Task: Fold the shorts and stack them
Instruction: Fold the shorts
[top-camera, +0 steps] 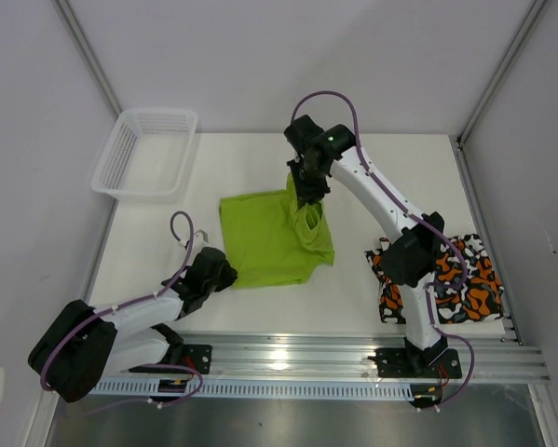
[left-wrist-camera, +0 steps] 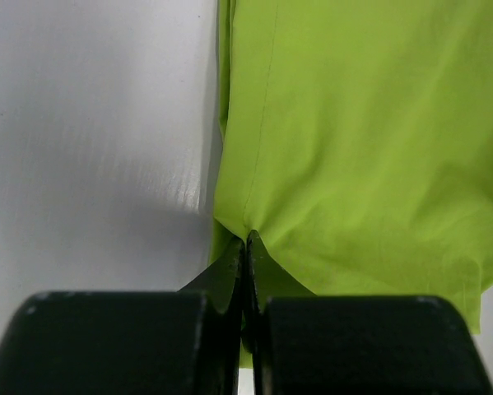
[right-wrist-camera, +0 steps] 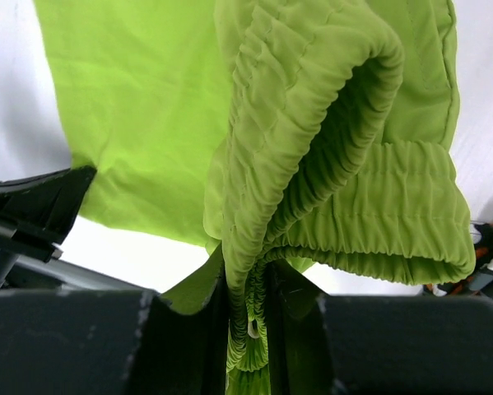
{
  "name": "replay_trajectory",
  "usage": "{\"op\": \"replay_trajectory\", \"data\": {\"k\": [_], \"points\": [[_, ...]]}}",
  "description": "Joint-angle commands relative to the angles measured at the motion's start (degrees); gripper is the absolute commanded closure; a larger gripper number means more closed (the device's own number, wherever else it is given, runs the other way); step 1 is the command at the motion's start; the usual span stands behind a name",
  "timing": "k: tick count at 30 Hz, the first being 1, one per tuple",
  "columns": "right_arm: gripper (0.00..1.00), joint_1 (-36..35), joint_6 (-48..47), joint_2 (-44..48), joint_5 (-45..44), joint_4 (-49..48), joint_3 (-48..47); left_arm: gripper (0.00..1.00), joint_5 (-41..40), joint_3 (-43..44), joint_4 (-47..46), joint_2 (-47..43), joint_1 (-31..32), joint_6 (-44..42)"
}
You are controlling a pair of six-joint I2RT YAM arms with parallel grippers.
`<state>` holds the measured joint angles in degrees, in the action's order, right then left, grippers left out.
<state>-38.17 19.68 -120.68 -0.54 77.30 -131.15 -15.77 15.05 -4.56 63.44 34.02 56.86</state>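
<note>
The lime green shorts [top-camera: 265, 242] lie spread on the middle of the white table. My right gripper [top-camera: 308, 194] is shut on their gathered elastic waistband [right-wrist-camera: 312, 107] at the far right corner and holds it lifted, so the band hangs folded over [right-wrist-camera: 246, 267]. My left gripper [top-camera: 224, 272] is shut on the near left edge of the same shorts [left-wrist-camera: 353, 140], with cloth pinched between its tips [left-wrist-camera: 246, 243]. The camouflage shorts [top-camera: 465, 284] lie bunched at the right of the table, partly hidden behind the right arm.
A white mesh basket [top-camera: 157, 114] stands at the far left corner. Grey walls with metal posts close in the table on three sides. A metal rail [top-camera: 353, 358] with the arm bases runs along the near edge.
</note>
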Motion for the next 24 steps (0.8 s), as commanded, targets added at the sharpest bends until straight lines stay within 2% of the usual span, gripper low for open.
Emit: {"op": "replay_trajectory", "data": {"k": [1,10,24], "points": [[1.00,-1.37,0.18,2.82,4.32,5.06,-2.62,1.00,-1.28,0.77,1.83,-0.51,0.43,-1.23],[1.00,-4.45,1.50,1.59,5.63,2.86,-1.74,1.00,-0.93,0.68,1.57,0.54,0.43,-1.58],[1.00,-9.11,4.48,-8.50,4.67,-2.14,-1.56,1.00,-0.67,-0.02,1.74,0.46,0.43,-1.67]]}}
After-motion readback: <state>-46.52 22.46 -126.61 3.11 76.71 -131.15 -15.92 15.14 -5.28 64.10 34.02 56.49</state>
